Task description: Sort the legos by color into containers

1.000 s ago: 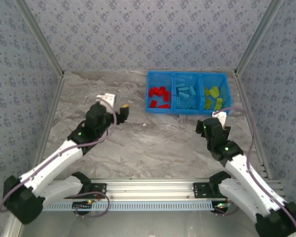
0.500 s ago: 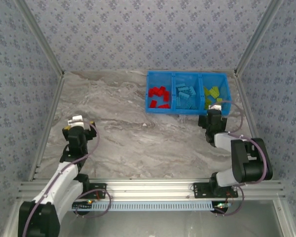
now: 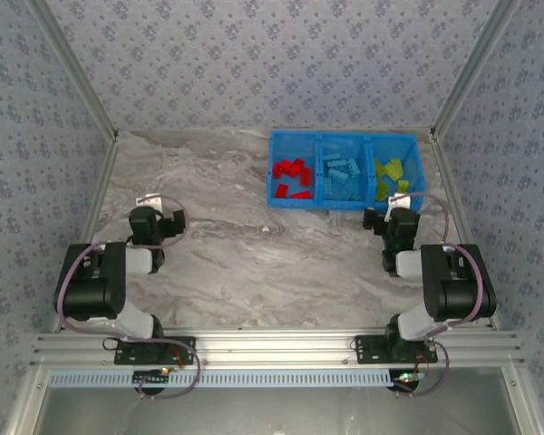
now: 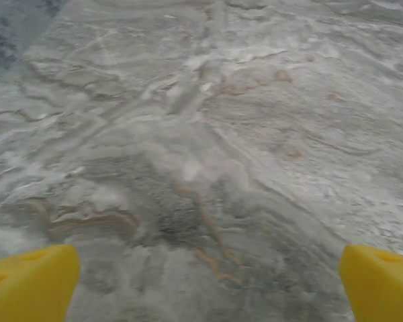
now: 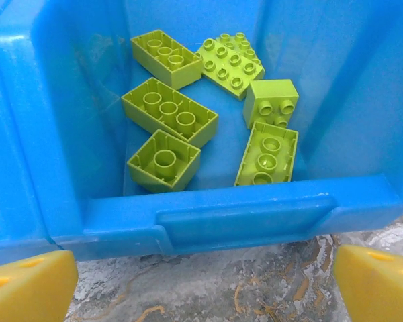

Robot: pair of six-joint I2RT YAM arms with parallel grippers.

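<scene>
- Legos [image 3: 292,177]: small studded bricks lying in the blue bin [image 3: 344,136] at the far right of the marbled table [image 3: 236,181].
- Containers: three compartments side by side, with red bricks on the left, light blue [image 3: 342,175] in the middle and lime green [image 3: 392,178] on the right.
- Right wrist view: six lime green bricks [image 5: 169,111], four with the hollow underside up.
- Right gripper [image 5: 205,282]: yellow fingers wide apart, empty, just before the bin wall [image 5: 242,218].
- Left gripper [image 4: 205,285]: wide apart, empty, over bare table.

Lab test enclosure, aluminium frame [image 3: 281,346]
</scene>
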